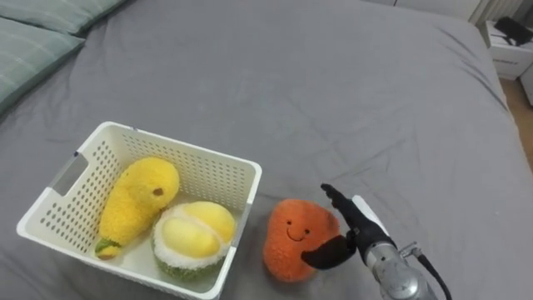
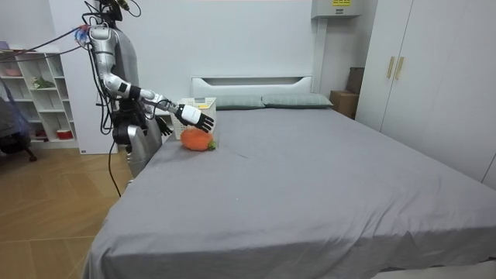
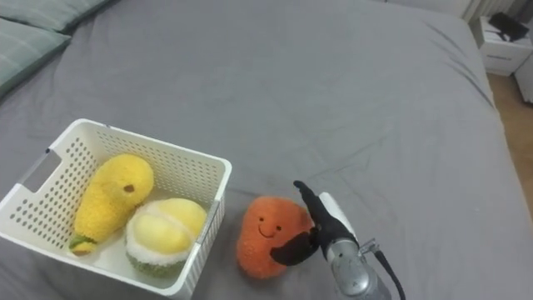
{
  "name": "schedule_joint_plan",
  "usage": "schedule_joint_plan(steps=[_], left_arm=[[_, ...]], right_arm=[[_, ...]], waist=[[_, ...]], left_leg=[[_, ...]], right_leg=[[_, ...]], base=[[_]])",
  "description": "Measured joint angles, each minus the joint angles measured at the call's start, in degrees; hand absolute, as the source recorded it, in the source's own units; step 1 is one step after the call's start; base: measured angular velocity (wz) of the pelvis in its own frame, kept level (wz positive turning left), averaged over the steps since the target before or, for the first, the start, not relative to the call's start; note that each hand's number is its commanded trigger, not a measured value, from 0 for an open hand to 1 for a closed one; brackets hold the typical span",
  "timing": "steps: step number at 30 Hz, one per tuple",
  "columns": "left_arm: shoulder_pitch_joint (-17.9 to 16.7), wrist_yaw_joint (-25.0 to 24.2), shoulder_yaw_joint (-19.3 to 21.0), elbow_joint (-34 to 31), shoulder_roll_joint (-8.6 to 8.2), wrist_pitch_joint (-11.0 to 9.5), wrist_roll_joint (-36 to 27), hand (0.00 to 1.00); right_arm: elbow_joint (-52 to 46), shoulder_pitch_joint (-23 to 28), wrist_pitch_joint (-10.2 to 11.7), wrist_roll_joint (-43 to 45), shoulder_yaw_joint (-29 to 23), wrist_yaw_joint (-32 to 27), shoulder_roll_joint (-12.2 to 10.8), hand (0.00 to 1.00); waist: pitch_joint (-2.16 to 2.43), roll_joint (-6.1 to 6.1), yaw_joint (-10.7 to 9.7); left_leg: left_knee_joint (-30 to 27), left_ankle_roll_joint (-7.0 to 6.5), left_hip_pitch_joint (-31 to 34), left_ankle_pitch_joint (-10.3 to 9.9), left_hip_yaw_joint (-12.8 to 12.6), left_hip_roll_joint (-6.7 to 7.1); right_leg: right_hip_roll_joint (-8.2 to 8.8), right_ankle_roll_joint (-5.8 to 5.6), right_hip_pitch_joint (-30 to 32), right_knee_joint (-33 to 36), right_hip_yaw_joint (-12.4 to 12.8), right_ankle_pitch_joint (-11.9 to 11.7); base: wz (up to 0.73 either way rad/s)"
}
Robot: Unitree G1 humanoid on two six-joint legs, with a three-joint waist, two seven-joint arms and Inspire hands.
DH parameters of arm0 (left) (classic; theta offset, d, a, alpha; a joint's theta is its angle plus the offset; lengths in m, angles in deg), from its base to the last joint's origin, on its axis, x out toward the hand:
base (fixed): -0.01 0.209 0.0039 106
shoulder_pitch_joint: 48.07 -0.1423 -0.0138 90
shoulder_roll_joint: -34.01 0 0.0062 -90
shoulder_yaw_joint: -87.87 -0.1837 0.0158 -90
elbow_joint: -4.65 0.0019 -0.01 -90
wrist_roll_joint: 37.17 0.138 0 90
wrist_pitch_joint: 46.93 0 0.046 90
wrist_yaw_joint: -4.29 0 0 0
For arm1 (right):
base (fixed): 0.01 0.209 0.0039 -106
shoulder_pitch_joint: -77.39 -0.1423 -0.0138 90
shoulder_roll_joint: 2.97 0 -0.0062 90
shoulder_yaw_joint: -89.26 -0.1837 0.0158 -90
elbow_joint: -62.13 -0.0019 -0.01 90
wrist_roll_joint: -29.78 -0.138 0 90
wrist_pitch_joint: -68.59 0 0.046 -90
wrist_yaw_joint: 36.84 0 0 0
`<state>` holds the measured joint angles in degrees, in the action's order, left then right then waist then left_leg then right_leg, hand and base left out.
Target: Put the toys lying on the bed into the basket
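My right hand (image 1: 356, 230) is open against the orange plush toy (image 1: 290, 237): straight fingers along its right side, thumb curved across its lower front. The toy rests on the grey bed (image 1: 333, 92), just beside the white basket (image 1: 193, 153), which holds two yellow plush toys.

You are operating in a home bedroom. Identify it by the wide bed under a plain grey sheet (image 2: 310, 178), the low white headboard (image 2: 252, 84) against the wall and the grey-green striped pillows (image 2: 294, 100) at the head end. Confirm with the tall cream wardrobe doors with brass-coloured handles (image 2: 442, 85), the white open shelving unit (image 2: 31, 93), the small white bedside cabinet (image 1: 512, 57) and the light wooden plank floor (image 2: 46, 209).
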<state>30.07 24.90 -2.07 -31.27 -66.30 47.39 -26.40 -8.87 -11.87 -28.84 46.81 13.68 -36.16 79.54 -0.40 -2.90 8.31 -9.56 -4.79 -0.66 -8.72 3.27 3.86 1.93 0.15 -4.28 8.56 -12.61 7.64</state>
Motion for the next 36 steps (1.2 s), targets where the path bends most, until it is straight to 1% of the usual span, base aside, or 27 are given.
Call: schedule_joint_plan(steps=[2, 5, 7, 9, 10, 11, 14, 17, 19, 22, 24, 26, 27, 28, 30, 31, 32, 33, 34, 35, 36], left_arm=[[-0.23, -0.22, 0.0, 0.0, -0.01, 0.04, 0.0, 0.0], [-0.87, -1.29, 0.34, 0.02, -0.02, 0.38, 0.0, 0.0], [-1.06, -1.79, 0.96, 0.15, -0.02, 0.62, 0.05, 0.0], [-1.24, -2.55, 1.16, 0.14, -0.01, 0.91, 0.11, 0.0], [-1.22, -2.89, 1.16, 0.12, -0.02, 1.41, 0.12, 0.0], [-1.22, -3.03, 1.16, 0.12, -0.02, 1.68, 0.11, 0.0], [-1.26, -3.37, 1.15, -0.16, 0.0, 2.78, 0.09, 0.0], [-1.33, -3.36, 1.15, -0.27, -0.03, 3.42, 0.3, 0.0], [-1.51, -3.39, 1.15, -0.3, 0.0, 4.25, 2.49, 0.0], [-1.7, -3.43, 1.17, -0.71, 0.01, 4.73, 4.29, 0.0], [-2.51, -3.42, 1.35, -1.17, 0.01, 4.8, 5.07, 0.0], [-2.87, -3.39, 1.58, -1.39, 0.14, 4.8, 5.11, 0.0], [-2.91, -3.39, 1.59, -1.35, 0.35, 4.82, 5.11, 0.0], [-2.91, -3.39, 1.87, -1.35, 0.49, 4.81, 5.11, 0.0], [-3.01, -3.39, 2.1, -1.34, 0.48, 4.85, 5.11, 0.0], [-3.51, -3.43, 2.05, -1.34, 0.33, 4.85, 5.1, 0.0], [-3.76, -3.47, 2.05, -1.34, 0.26, 4.85, 5.11, 0.0], [-4.07, -3.65, 2.07, -1.35, 0.29, 4.85, 5.11, 0.0], [-4.45, -3.72, 2.06, -1.35, 0.45, 4.87, 5.09, 0.0], [-4.61, -3.77, 2.08, -1.35, 0.5, 4.88, 5.12, 0.0], [-4.87, -3.8, 2.16, -1.36, 0.51, 4.9, 5.14, 0.0]], right_arm=[[0.0, -0.71, 0.03, -0.06, -0.03, -0.47, -0.01, 0.0], [0.01, -1.0, 0.15, -0.9, -0.03, -0.89, -0.03, 0.0], [0.03, -1.0, 0.15, -0.88, -0.01, -1.26, -0.03, 0.0], [0.03, -1.0, 0.15, -0.89, -0.01, -1.32, -0.02, 0.0], [0.07, -0.99, 0.14, -0.69, 0.02, -1.32, -0.02, 0.0], [0.16, -0.99, 0.14, -0.6, 0.07, -1.32, -0.01, 0.0], [1.39, -0.99, -0.21, -0.51, 0.62, -1.32, 0.04, 0.0], [3.43, -1.03, -0.3, -0.42, 1.22, -1.27, 0.04, 0.0], [6.13, -1.39, -0.55, 0.46, 1.99, -1.25, 0.1, 0.0], [9.2, -1.78, -1.0, 1.67, 2.33, -0.87, 0.08, 0.0], [11.35, -2.19, -0.99, 2.68, 2.26, -0.42, 0.11, 0.0], [12.84, -2.44, -0.99, 3.22, 2.26, -0.08, 0.25, 0.0], [14.13, -2.86, -0.78, 3.18, 2.23, 0.11, 0.38, 0.0], [15.84, -3.48, -0.78, 3.19, 2.11, 0.35, 0.41, 0.0], [17.34, -4.24, -0.75, 3.18, 2.01, 0.85, 0.54, 0.0], [18.75, -4.77, -0.37, 3.14, 1.79, 0.81, 0.57, 0.08], [19.71, -5.21, -0.21, 3.14, 1.78, 0.79, 0.62, 0.13], [21.22, -5.92, -0.15, 3.18, 1.77, 0.75, 0.64, 0.5], [22.08, -6.28, -0.07, 3.21, 1.77, 0.56, 0.66, 0.6], [22.56, -6.46, -0.03, 3.26, 1.76, 0.36, 0.66, 0.83], [23.09, -6.54, -0.02, 3.32, 1.58, -0.29, 0.68, 1.0]], waist=[[-0.04, -0.09, 0.1], [-0.3, 0.09, 0.25], [-0.43, -0.16, 0.37], [-0.4, -0.24, 0.67], [-0.36, -0.32, 0.66], [-0.23, -0.52, 0.67], [-0.17, -0.61, 1.32], [-0.07, -0.76, 1.84], [-0.06, -0.81, 2.2], [-0.09, -0.86, 2.93], [-0.11, -0.84, 2.95], [-0.19, -0.99, 2.95], [-0.42, -1.13, 2.76], [-0.55, -1.42, 2.87], [-0.52, -1.87, 3.15], [-0.48, -1.94, 3.15], [-0.49, -1.92, 3.19], [-0.49, -1.89, 3.23], [-0.49, -1.89, 3.26], [-0.49, -1.89, 3.3], [-0.48, -1.85, 3.64]], left_leg=[[-0.04, 0.01, -0.08, 0.0, 0.13, 0.02], [-0.05, 0.01, -0.53, -0.01, 0.34, 0.07], [-0.07, 0.03, -0.41, -0.02, 0.59, 0.13], [-0.14, 0.06, -0.13, -0.03, 0.6, 0.16], [-0.23, 0.05, 0.08, -0.03, 0.76, 0.28], [-0.24, 0.05, 0.14, -0.02, 0.98, 0.39], [-0.26, 0.05, 0.14, -0.02, 1.19, 0.45], [-0.26, 0.04, 0.14, -0.02, 1.32, 0.47], [-0.26, 0.03, 0.15, -0.02, 1.75, 0.54], [-0.26, 0.03, 0.21, -0.01, 1.88, 0.64], [-0.27, -0.01, 0.06, 0.01, 1.98, 0.73], [-0.57, -0.07, 0.06, 0.0, 2.47, 0.9], [-0.82, -0.11, 0.2, -0.06, 3.08, 1.04], [-1.03, -0.11, 0.47, -0.07, 3.41, 1.13], [-1.36, -0.12, 0.84, -0.12, 3.69, 1.29], [-1.7, -0.17, 1.02, -0.15, 4.04, 1.49], [-1.83, -0.2, 1.08, -0.15, 4.19, 1.58], [-1.96, -0.23, 1.11, -0.14, 4.39, 1.7], [-2.17, -0.27, 1.21, -0.16, 4.75, 1.82], [-2.23, -0.28, 1.24, -0.17, 4.84, 1.85], [-2.29, -0.29, 1.3, -0.19, 4.87, 1.87]], right_leg=[[0.0, 0.0, -0.18, -0.02, -0.12, 0.0], [0.0, -0.03, -0.71, -0.08, -0.24, 0.02], [0.02, -0.03, -0.67, -0.08, -0.32, 0.03], [0.05, -0.06, -0.49, -0.1, -0.32, 0.05], [0.08, -0.08, -0.48, -0.35, -0.34, 0.07], [0.11, -0.12, -0.55, -0.57, -0.35, 0.09], [0.14, -0.13, -0.65, -0.7, -0.32, 0.1], [0.15, -0.13, -0.7, -0.69, -0.54, 0.1], [0.23, -0.14, -0.85, -0.7, -1.32, 0.1], [0.3, -0.19, -0.89, -0.79, -1.52, 0.14], [0.43, -0.27, -1.12, -0.81, -1.83, 0.18], [0.55, -0.4, -1.47, -0.82, -2.49, 0.27], [0.62, -0.44, -1.63, -0.82, -3.06, 0.29], [0.67, -0.47, -1.58, -0.84, -3.31, 0.34], [0.78, -0.55, -1.49, -0.86, -3.43, 0.5], [0.9, -0.62, -1.54, -0.85, -3.83, 0.58], [0.95, -0.65, -1.58, -0.85, -3.97, 0.6], [1.04, -0.71, -1.62, -0.81, -4.1, 0.63], [1.09, -0.75, -1.71, -0.79, -4.48, 0.66], [1.12, -0.77, -1.74, -0.78, -4.63, 0.67], [1.15, -0.81, -1.74, -0.79, -4.7, 0.7]], base=[[0.07], [0.04], [0.04], [0.0], [0.03], [0.06], [0.03], [0.02], [0.08], [0.02], [0.05], [0.14], [0.24], [0.21], [0.13], [0.13], [0.13], [0.12], [0.12], [0.09], [0.04]])
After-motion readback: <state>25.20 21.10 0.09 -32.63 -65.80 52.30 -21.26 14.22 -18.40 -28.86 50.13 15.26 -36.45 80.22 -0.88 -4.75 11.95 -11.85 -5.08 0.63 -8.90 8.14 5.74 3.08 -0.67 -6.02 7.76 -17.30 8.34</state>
